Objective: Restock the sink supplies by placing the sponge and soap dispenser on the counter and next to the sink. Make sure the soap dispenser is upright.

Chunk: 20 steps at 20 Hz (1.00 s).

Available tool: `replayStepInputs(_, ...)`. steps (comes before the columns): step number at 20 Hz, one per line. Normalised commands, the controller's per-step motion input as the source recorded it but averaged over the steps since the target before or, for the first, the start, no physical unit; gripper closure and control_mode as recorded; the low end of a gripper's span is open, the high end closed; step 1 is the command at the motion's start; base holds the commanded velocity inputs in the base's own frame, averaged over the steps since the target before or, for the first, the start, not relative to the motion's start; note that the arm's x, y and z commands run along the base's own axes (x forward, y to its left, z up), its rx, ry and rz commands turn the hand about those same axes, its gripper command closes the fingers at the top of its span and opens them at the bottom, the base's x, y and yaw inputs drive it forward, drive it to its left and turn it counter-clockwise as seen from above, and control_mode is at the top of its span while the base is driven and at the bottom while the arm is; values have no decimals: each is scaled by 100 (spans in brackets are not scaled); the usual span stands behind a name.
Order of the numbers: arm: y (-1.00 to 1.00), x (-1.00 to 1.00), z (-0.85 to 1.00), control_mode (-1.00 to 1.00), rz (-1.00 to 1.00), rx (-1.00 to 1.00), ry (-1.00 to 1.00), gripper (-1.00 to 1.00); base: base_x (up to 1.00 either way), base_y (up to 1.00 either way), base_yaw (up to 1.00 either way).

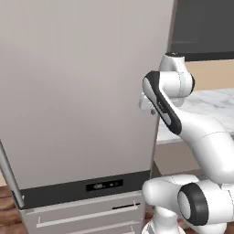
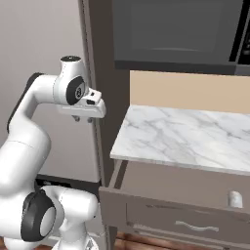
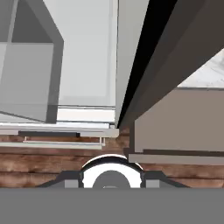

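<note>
Hand (image 2: 82, 118) open, well apart from soap dispenser (image 2: 235, 198) in drawer (image 2: 161, 207)

light: even, soft, no source seen | shadows: faint under white grey-veined marble counter (image 2: 185, 134) | glare: none | sharpness: slightly blurred throughout

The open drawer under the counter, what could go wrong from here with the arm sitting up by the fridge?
The drawer stands pulled out below the counter, so the base could bump its front when driving closer. The small pale bottle, likely the soap dispenser, sits at the drawer's far right edge, a long reach. The gripper hangs open near the fridge and could clip it when swinging.
</note>
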Motion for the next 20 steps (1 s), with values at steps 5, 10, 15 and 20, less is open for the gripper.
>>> replayStepInputs(5,0,-3,0,100,0,0,-2,-100,-40,-23,-2)
replayStepInputs(10,0,0,0,100,0,0,0,-100,-97,-75,-11)
replayStepInputs(15,0,0,0,100,0,0,0,-100,-67,-69,-9)
replayStepInputs(20,0,0,0,100,0,0,0,-100,-7,-67,-6)
